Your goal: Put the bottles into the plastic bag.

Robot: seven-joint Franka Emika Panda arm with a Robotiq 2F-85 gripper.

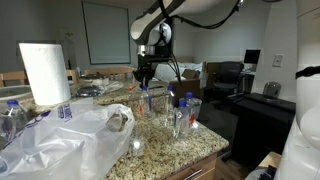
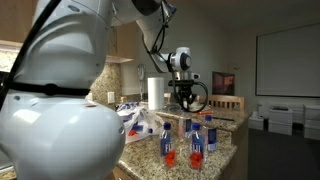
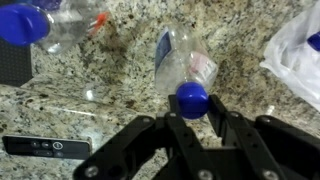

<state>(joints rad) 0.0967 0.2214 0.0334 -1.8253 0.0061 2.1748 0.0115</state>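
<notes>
I am at the carry step: my tool (image 3: 200,118) is closed on a blue-capped bottle (image 3: 180,62) held above the table (image 3: 110,80) near the plastic bag (image 3: 298,55), so next I must lower and let go.

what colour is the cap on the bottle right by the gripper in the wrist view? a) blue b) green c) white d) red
a: in the wrist view the clear bottle in the gripper carries a blue cap.
</notes>
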